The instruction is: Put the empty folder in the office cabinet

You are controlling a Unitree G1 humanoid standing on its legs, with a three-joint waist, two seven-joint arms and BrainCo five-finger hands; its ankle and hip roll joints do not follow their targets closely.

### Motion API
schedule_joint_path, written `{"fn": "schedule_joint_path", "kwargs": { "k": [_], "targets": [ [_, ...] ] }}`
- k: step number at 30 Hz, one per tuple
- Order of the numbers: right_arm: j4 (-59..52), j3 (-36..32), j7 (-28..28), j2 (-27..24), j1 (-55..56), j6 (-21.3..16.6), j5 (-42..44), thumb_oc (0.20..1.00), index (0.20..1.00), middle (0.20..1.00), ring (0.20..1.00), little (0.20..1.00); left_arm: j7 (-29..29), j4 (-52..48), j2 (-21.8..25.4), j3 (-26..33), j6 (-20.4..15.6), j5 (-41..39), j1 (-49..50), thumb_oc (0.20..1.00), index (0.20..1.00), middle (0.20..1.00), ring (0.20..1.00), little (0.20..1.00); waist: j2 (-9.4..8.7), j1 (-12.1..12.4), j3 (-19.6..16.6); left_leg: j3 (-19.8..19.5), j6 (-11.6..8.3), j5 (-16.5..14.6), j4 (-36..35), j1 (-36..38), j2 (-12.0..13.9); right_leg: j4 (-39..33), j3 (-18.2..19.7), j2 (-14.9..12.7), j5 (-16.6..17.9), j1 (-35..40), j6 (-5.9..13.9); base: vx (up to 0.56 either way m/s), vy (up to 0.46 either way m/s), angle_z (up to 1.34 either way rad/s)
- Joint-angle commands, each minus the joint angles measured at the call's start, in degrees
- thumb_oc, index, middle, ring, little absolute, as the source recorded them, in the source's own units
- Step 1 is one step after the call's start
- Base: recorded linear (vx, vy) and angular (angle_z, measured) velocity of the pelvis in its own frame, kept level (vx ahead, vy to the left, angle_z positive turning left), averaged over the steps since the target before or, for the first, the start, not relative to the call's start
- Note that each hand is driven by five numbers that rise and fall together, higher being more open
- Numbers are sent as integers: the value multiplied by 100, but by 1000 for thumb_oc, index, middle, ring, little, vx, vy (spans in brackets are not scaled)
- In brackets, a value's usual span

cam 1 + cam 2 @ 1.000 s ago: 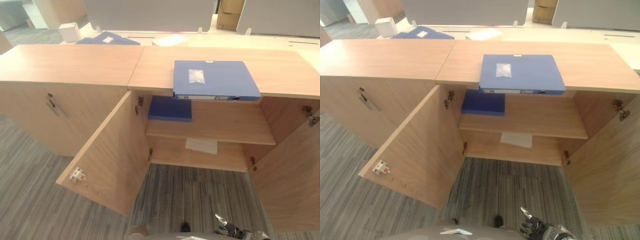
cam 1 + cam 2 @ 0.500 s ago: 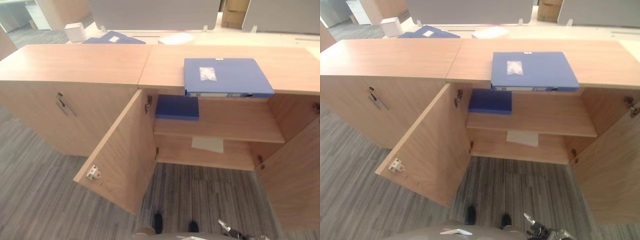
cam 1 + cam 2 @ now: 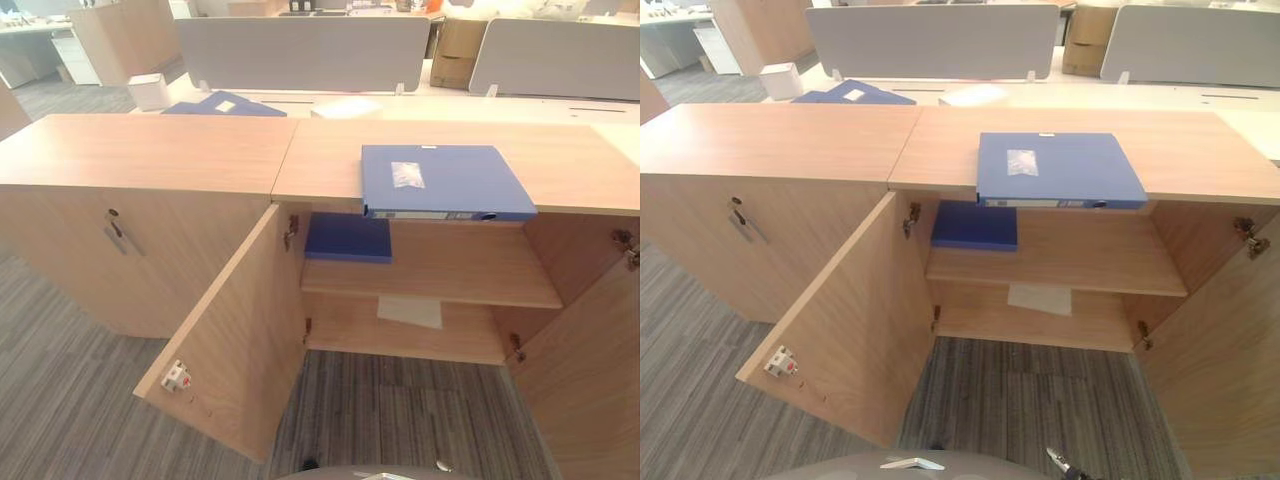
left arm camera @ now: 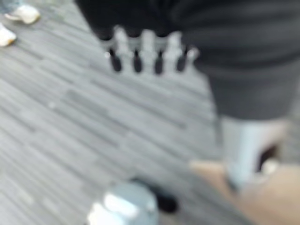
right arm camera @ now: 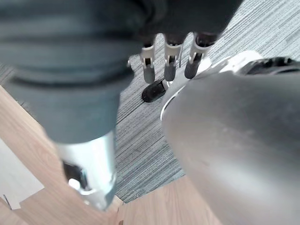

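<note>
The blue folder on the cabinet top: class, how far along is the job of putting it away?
Done: both wooden cabinet doors stand open. In hand: nothing; the left hand and right hand hang open over the floor. Left: the flat blue folder lies on the cabinet top and must go onto a shelf.

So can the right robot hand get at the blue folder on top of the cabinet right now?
Probably yes: the blue folder lies uncovered at the front edge of the cabinet top, with both doors swung aside. The right robot hand hangs low, open and empty, so it must rise first.
</note>
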Motion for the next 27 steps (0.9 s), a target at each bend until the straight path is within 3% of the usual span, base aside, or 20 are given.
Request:
{"fn": "schedule_joint_path", "kwargs": {
  "k": [1,9,12,15,18,20,21,23,24,27],
  "targets": [
    [110,16,116,92,-273,174,75,1000,1000,1000,1000,1000,194,362,97,-136,118,-216,-237,1000,1000,1000,1000,1000,-123,-21,200,46,266,-706,4,28,-466,28,-134,96,-196,-43,258,40,39,-1],
    [123,-14,223,165,-303,167,-138,1000,1000,1000,1000,1000,305,415,60,-41,88,-358,-299,1000,1000,1000,1000,1000,-130,-26,272,130,336,-772,4,117,-448,114,-173,-62,-148,-51,334,32,40,-2],
    [30,26,159,215,-471,175,-75,1000,1000,1000,1000,1000,360,433,124,102,98,-362,-407,1000,1000,1000,1000,1000,-86,90,483,403,409,-765,270,42,-216,1176,-580,-455,-405,-390,372,-12,-16,-18],
    [89,-47,256,227,-524,145,-261,1000,1000,1000,1000,1000,359,493,212,203,9,-390,-564,1000,1000,1000,1000,1000,-129,77,777,377,430,-1001,760,-132,-24,1506,-321,-998,173,-805,448,33,-203,-48],
    [181,-137,253,271,-472,106,-207,1000,1000,1000,1000,1000,412,491,295,152,50,-438,-660,1000,1000,1000,1000,1000,-161,9,859,142,305,-1078,627,11,120,873,108,-1219,620,-865,653,133,-289,7],
    [195,-185,227,297,-434,104,-208,1000,1000,1000,1000,1000,406,504,303,143,41,-428,-653,1000,1000,1000,1000,1000,-171,-45,857,58,250,-1107,558,109,182,642,259,-1218,700,-918,716,219,-278,26],
    [144,-286,153,281,-331,169,-208,1000,1000,1000,1000,1000,381,504,306,160,42,-425,-595,1000,1000,1000,1000,1000,-224,-122,821,32,161,-1119,391,314,328,332,317,-1086,602,-826,835,283,-327,24],
    [116,-312,137,267,-292,196,-234,1000,1000,1000,1000,1000,394,509,295,179,35,-433,-571,1000,1000,1000,1000,1000,-248,-126,786,82,123,-1101,315,368,375,227,230,-1056,567,-750,869,229,-250,16],
    [27,-343,90,214,-206,261,-278,1000,1000,1000,1000,1000,414,495,241,268,-14,-449,-510,1000,1000,1000,1000,1000,-314,-154,691,174,36,-1021,150,457,486,56,179,-907,449,-596,889,297,-298,40],
    [-99,-394,40,92,-75,306,-371,1000,1000,1000,1000,1000,479,389,171,298,-15,-449,-448,1000,1000,1000,1000,1000,-400,-241,593,305,-69,-879,24,490,688,28,209,-687,245,-443,739,247,-245,33]
  ]
}}
